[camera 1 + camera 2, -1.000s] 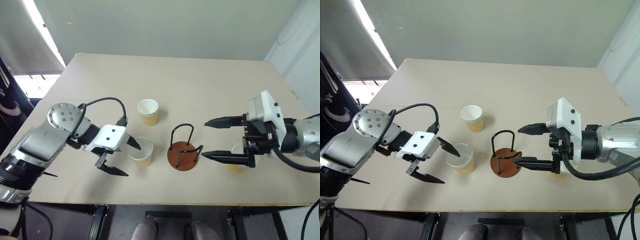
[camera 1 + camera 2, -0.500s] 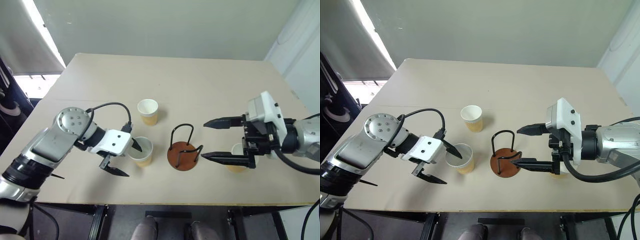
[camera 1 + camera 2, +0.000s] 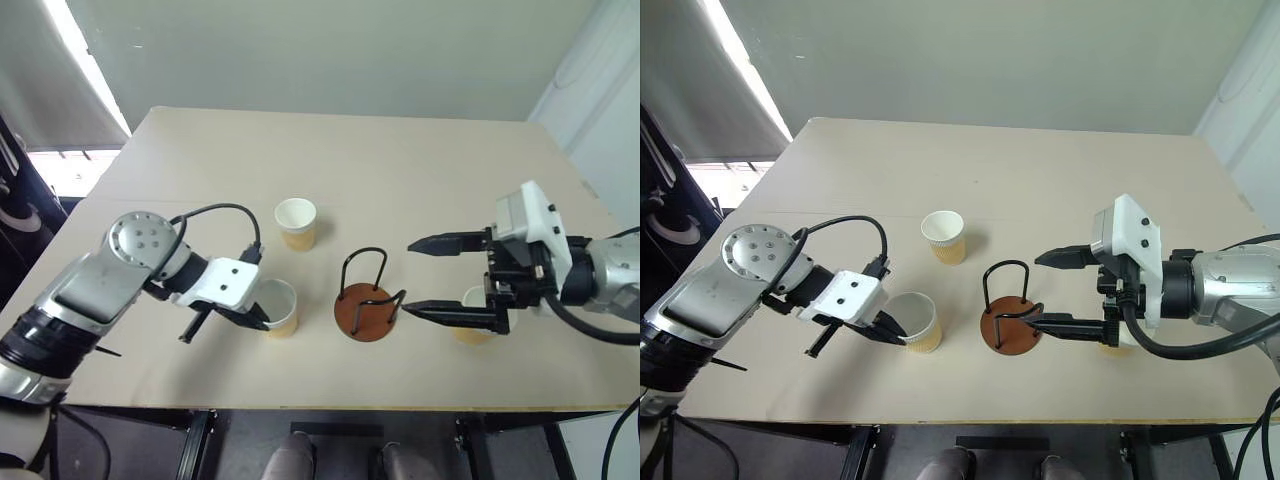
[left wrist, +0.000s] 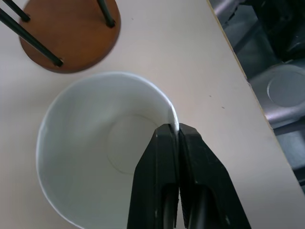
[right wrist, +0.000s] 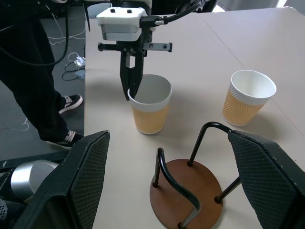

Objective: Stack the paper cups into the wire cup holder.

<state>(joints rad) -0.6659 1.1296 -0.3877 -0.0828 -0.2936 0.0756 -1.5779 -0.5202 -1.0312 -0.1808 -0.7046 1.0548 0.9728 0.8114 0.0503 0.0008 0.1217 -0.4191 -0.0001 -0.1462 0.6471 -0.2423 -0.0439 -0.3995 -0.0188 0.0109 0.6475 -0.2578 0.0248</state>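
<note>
We see the left hand (image 3: 250, 318) pinched shut on the rim of the near paper cup (image 3: 277, 306), one finger inside and one outside, left of centre in the lower half of the frame. The wire cup holder (image 3: 366, 300) stands just right of it, apart and empty. A second cup (image 3: 296, 222) sits above, toward the middle of the desk (image 3: 400, 170). Our right hand (image 3: 430, 278) hangs at the right with fingers spread wide, holding nothing; a third cup (image 3: 473, 316) stands partly hidden behind its lower finger.
</note>
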